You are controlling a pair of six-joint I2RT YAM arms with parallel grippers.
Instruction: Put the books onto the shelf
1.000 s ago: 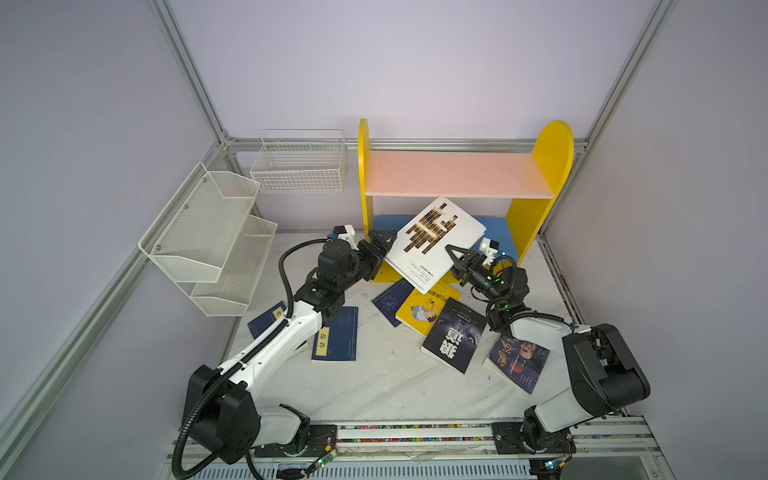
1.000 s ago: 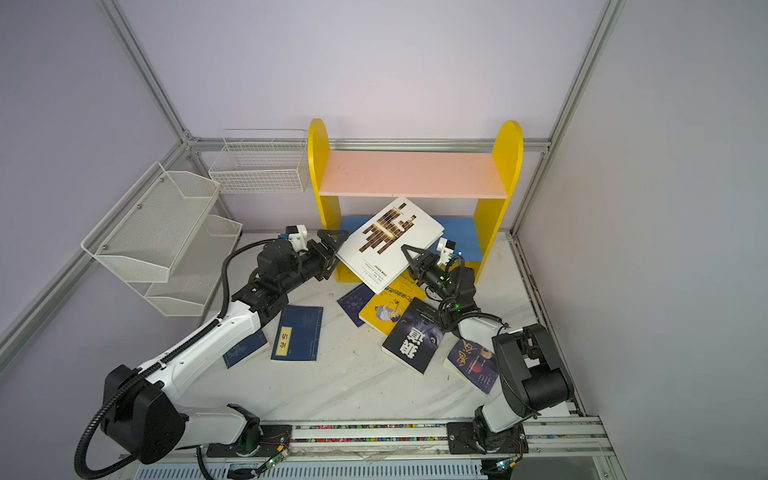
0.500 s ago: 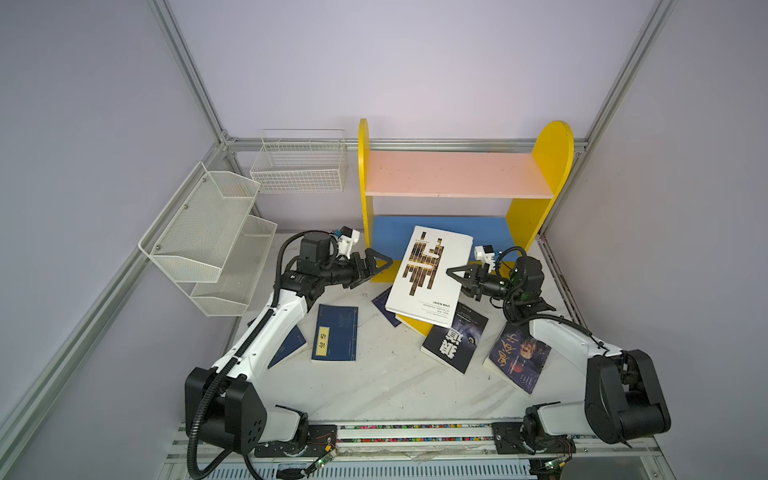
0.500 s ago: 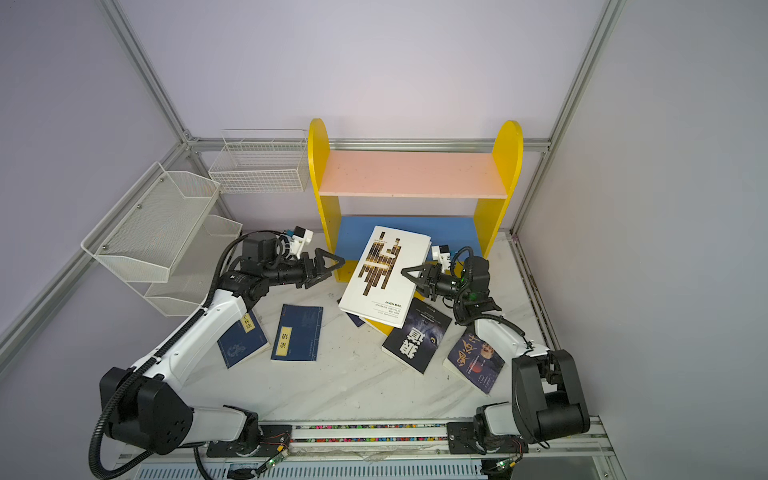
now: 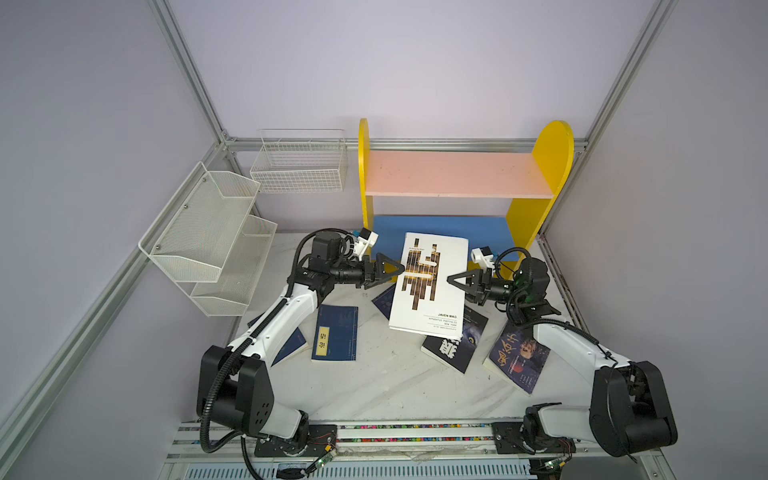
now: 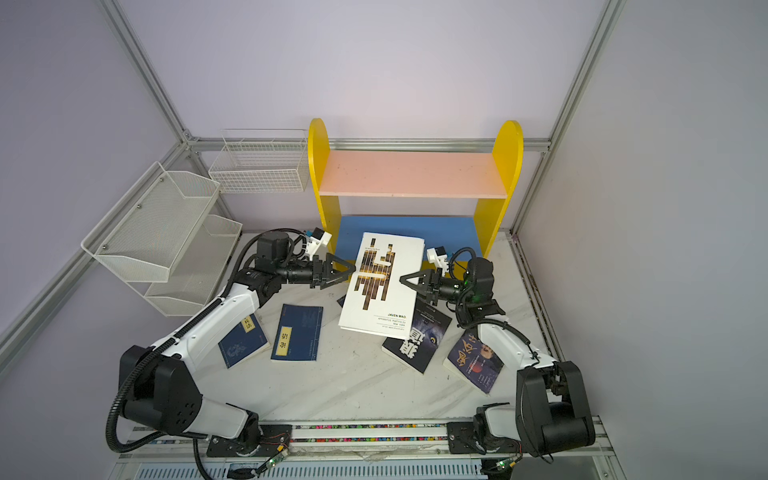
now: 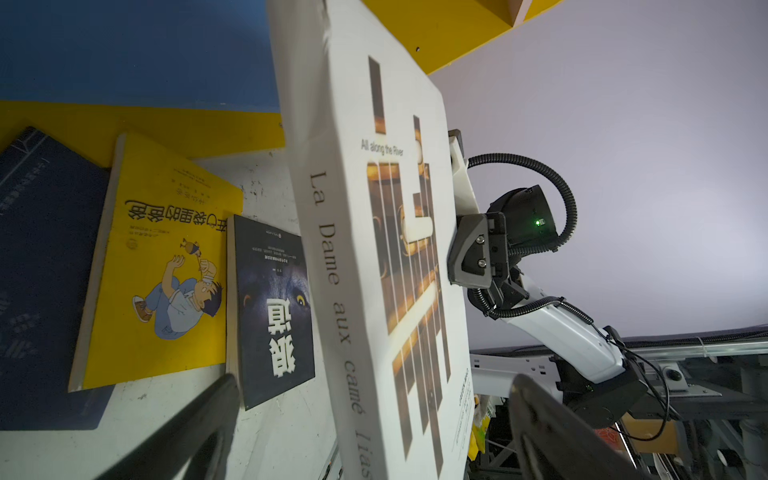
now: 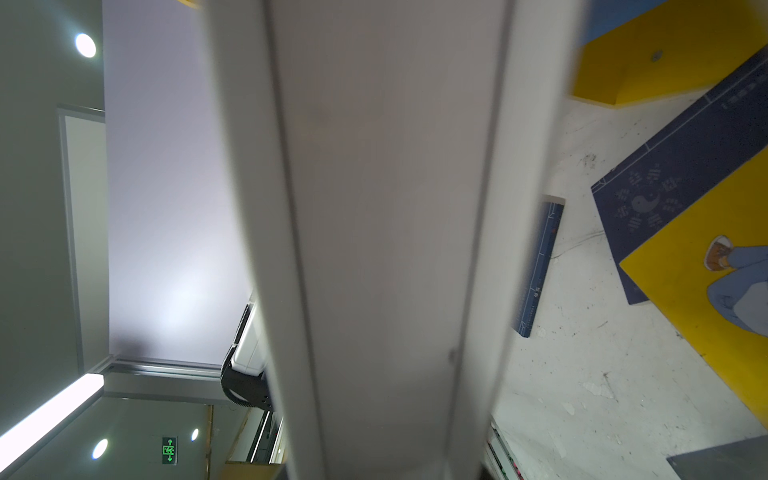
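Left gripper [image 5: 394,272]: jaws spread as wide as I see them go, holding nothing; the tips sit at the spine side of the white book [image 5: 430,286], and the left wrist view shows the spine between them.
Right gripper [image 5: 452,279]: pinched onto the opposite long edge of the white book; its wrist view is filled by that edge.
White book: raised and tilted over the table [image 5: 374,386], above the yellow book [image 7: 166,257] and a dark book [image 7: 274,307]. I cannot tell whether its near end rests on anything.
Shelf [image 5: 548,166]: directly behind the white book, both boards bare.
Long axis: runs from my side toward the shelf, with the far short end at the front of the blue board [image 5: 482,226].
What the move turns on: I judge the book has to travel endwise along that axis onto the blue board, or be raised for the pink board [image 5: 453,174].
Nearer arm: both flank it evenly, but only the right has hold.
Elsewhere: a navy book [image 5: 336,332] lies flat on the table, well left.
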